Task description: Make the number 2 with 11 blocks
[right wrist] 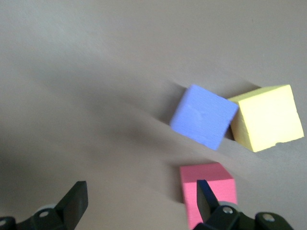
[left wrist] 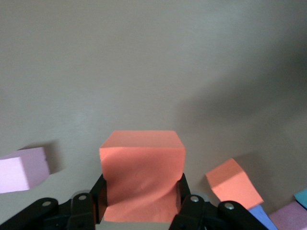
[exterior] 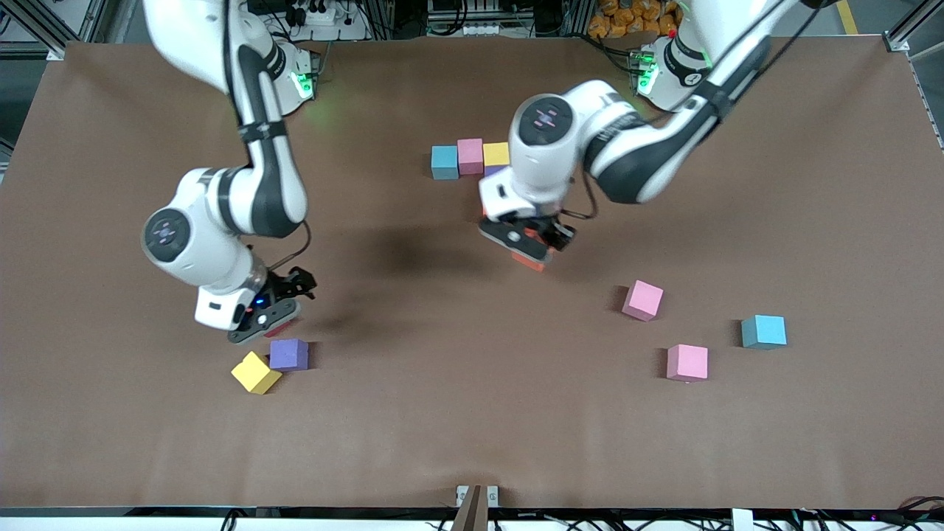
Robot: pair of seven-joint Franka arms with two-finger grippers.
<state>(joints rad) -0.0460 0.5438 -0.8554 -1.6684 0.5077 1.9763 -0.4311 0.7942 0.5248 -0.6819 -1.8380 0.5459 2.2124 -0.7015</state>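
on the brown paper-covered table (exterior: 472, 413), the left gripper (exterior: 532, 247) hangs over the middle of the surface, its black fingers (left wrist: 184, 203) pinching an orange matte foam cube (left wrist: 142, 175) between them. a second orange foam cube (left wrist: 234, 184) lies just beside it in the left wrist view, next to a blue one (left wrist: 261, 216).

toward the edge where the arm bases stand, a teal foam cube (exterior: 445, 162), a pink foam cube (exterior: 470, 156) and a yellow foam cube (exterior: 496, 154) sit touching in a row.

the right gripper (exterior: 276, 306) is well above the table toward the right arm's end, its fingers (right wrist: 76, 203) spread wide and holding nothing. a red-pink foam cube (right wrist: 207, 191) lies by one of its fingers, and near it a purple foam cube (exterior: 289, 355) touches a tilted yellow foam cube (exterior: 255, 372), the yellow one nearer the front edge.

toward the left arm's end, two loose pink foam cubes (exterior: 642, 300) (exterior: 686, 362) and a loose teal foam cube (exterior: 763, 331) lie apart from each other.
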